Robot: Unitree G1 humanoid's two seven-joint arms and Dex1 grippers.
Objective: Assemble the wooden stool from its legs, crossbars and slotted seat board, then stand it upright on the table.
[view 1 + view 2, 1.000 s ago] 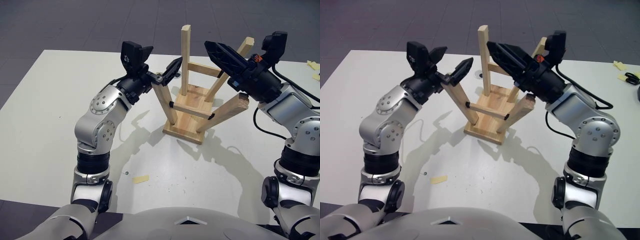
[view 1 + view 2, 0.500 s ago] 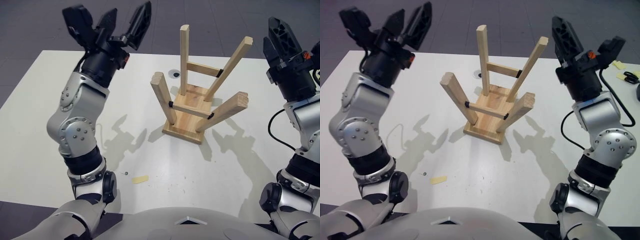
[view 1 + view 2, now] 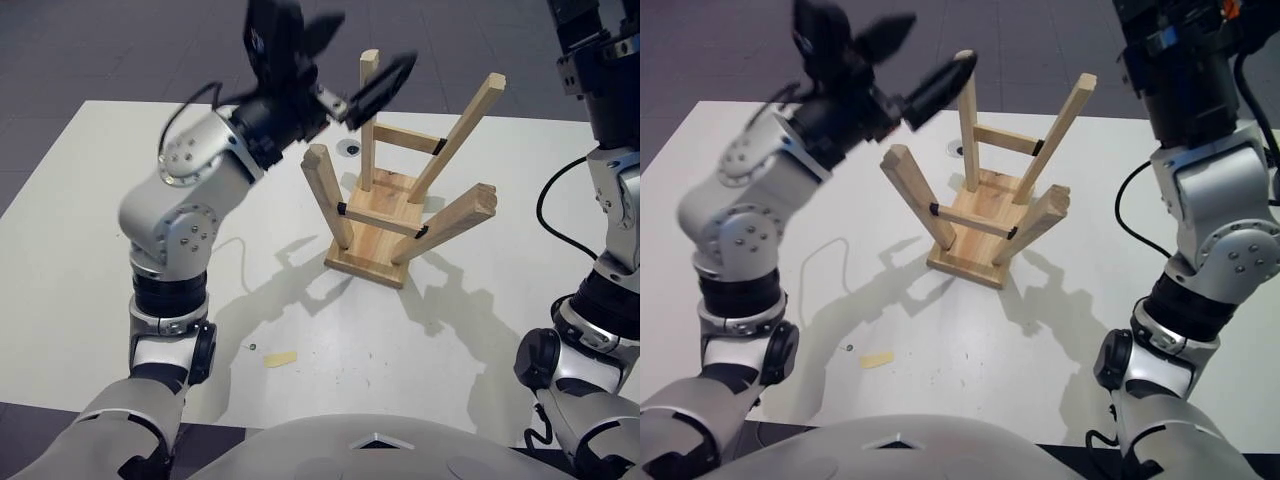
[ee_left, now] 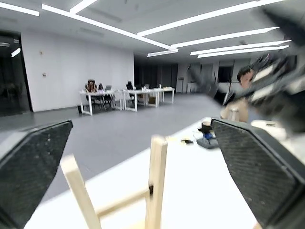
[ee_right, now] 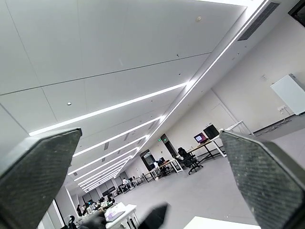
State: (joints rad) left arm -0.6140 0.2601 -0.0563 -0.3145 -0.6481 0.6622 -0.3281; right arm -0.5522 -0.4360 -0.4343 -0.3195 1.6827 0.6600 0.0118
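Wooden stool (image 3: pixel 385 215) sat upside down on the white surface (image 3: pixel 100 200), legs up. Left gripper (image 3: pixel 376 38) hovered released by its leg tops, and right gripper (image 5: pixel 151 143) was held high, released too.

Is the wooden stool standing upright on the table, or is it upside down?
Upside down. The stool rests with its seat board flat on the table, and its four legs point up.

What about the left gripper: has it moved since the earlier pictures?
Yes. The left gripper swung to the robot's right, nearer the leg tops of the upturned stool.
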